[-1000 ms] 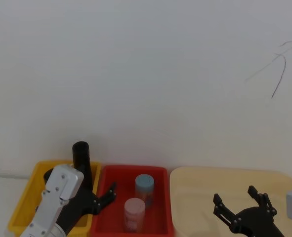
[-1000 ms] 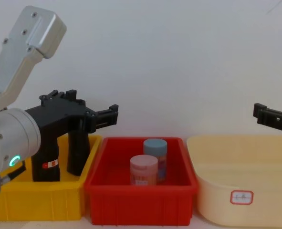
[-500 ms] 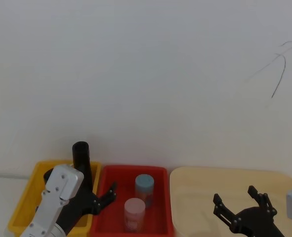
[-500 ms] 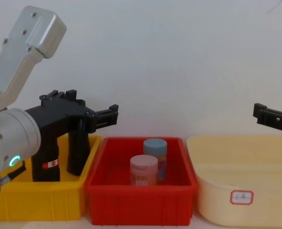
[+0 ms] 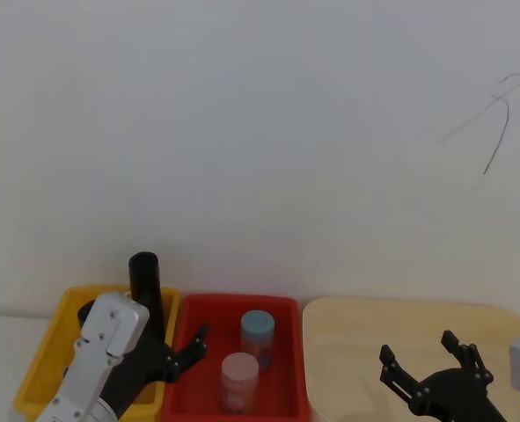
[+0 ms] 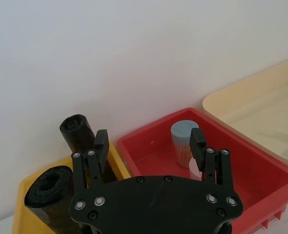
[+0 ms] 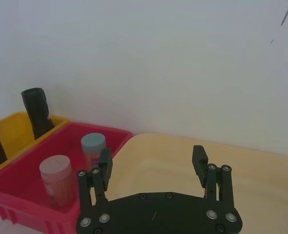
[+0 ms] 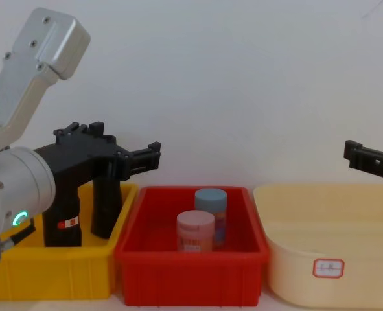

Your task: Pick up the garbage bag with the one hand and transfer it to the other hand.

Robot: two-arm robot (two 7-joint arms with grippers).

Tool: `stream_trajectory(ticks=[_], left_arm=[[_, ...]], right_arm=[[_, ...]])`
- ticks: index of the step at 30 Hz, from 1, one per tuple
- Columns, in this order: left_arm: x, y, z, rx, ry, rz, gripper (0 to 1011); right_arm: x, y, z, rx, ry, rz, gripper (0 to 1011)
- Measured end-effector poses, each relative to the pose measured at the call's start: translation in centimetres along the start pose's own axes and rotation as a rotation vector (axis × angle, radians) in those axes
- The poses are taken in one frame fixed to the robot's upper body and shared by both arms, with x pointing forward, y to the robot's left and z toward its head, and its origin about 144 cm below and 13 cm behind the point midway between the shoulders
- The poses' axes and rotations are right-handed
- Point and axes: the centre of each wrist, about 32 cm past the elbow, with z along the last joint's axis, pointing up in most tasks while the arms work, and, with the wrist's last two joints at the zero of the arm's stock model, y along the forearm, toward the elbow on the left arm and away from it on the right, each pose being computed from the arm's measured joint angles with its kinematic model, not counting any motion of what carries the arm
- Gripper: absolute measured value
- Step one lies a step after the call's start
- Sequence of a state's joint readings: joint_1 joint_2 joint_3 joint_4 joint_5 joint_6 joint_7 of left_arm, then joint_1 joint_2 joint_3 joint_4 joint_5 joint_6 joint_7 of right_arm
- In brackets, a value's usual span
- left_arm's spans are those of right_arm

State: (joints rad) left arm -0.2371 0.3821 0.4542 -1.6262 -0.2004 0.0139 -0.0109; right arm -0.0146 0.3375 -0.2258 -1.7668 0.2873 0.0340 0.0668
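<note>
A red bin (image 8: 191, 269) is recorded below the left gripper's fingers (image 8: 146, 157), with a blue-capped jar (image 8: 210, 206) and a pink-capped jar (image 8: 196, 233) stood upright inside. A slim black roll (image 8: 105, 210) is stood in a yellow bin (image 8: 48, 280) just beside them. A cream tub (image 8: 372, 272) is set beneath the right gripper's fingers (image 8: 366, 157).

Nothing here can be read. A small red-bordered white label (image 8: 328, 267) sits on the front wall of the cream plastic tub (image 8: 372, 288), its marks too faint to make out. The red-and-white sticker (image 8: 69, 223) on the thick black roll of plastic bags (image 8: 59, 237) and the paper label (image 8: 191, 245) on the pink-lidded jar (image 8: 195, 223) are equally illegible.
</note>
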Motion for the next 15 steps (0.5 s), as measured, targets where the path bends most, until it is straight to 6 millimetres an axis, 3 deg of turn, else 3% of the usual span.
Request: stream_trajectory(ticks=[15], left_arm=[[0.0,0.0,0.0,0.0,0.0,0.0,1001]], right_arm=[[0.0,0.0,0.0,0.0,0.0,0.0,1002]])
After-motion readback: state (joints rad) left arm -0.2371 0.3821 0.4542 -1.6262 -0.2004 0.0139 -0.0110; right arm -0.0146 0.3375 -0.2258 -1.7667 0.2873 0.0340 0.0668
